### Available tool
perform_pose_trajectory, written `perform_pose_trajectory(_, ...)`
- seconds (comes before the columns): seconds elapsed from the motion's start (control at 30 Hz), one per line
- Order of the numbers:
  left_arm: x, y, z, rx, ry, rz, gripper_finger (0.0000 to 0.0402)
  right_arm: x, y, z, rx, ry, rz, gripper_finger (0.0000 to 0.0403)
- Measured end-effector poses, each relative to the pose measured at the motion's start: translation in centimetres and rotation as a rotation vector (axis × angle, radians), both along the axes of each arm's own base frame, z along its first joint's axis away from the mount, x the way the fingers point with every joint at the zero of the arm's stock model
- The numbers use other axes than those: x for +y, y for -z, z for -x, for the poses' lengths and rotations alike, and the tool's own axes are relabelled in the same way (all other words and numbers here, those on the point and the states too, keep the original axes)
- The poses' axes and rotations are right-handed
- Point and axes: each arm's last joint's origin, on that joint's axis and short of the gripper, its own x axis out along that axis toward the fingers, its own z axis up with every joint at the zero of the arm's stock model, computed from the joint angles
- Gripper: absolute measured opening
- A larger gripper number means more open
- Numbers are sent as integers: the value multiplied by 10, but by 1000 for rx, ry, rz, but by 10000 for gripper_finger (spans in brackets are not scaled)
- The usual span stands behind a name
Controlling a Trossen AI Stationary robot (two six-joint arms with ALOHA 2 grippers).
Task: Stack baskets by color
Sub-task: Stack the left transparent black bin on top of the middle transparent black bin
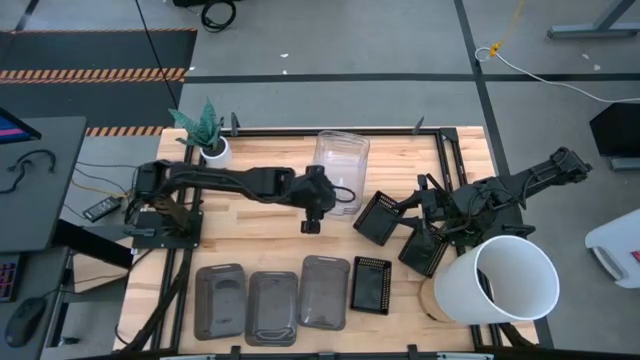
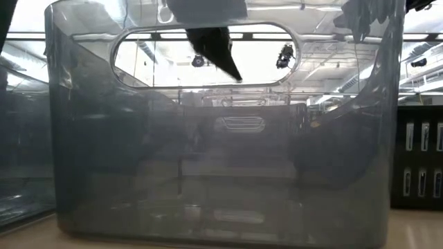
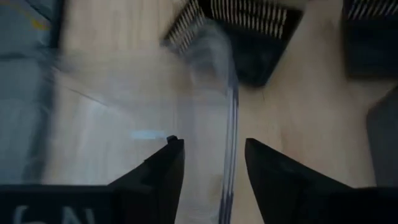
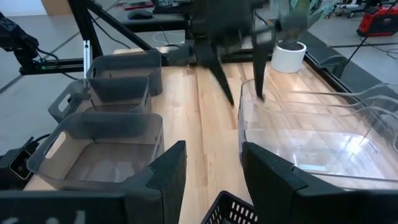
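Note:
A stack of clear baskets (image 1: 341,160) stands at the table's far middle, its rims nested in the right wrist view (image 4: 323,134). My left gripper (image 3: 211,162) is open astride one side wall (image 3: 230,134) of the stack. One finger is inside and one outside (image 4: 222,81), both apart from the wall. Three smoky grey baskets (image 1: 272,305) rest side by side on their bottoms along the near edge. Three black mesh baskets lie right of centre (image 1: 378,215), (image 1: 424,252), (image 1: 371,285). My right gripper (image 4: 211,168) waits open over the mesh ones.
A large white bucket (image 1: 503,280) stands upright at the near right corner. A white plant pot (image 1: 214,150) stands at the far left. A grey basket (image 2: 221,138) fills the low view. Bare wood lies between the clear stack and the grey row.

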Motion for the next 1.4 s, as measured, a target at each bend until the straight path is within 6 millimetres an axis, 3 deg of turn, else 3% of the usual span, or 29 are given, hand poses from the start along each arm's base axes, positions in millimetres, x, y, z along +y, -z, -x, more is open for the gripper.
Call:
perform_pose_trajectory(0.1,-15,-22,15,-30,20,-24,174,0,0,0,4,3,-7,161)
perform_pose_trajectory(0.27,-44,-33,47,35,31,74,169,0,3,-1,25,12,-27,161)
perform_pose_trajectory(0.63,-123,-6,110,453,-157,356,168,3,6,-7,44,4,-26,161)
perform_pose_trajectory(0.9,-168,0,166,518,-347,169,144,6,9,-14,54,-2,-23,161)
perform_pose_trajectory(1.0,-173,11,189,525,-409,152,123,8,9,-17,46,-16,-10,161)
perform_pose_trajectory(1.17,-164,32,221,528,-505,232,86,11,9,-24,27,-48,10,161)
perform_pose_trajectory(1.3,-156,31,235,456,-547,350,76,12,11,-27,40,-66,8,161)
perform_pose_trajectory(1.4,-152,23,242,430,-559,407,96,13,12,-28,48,-74,7,161)
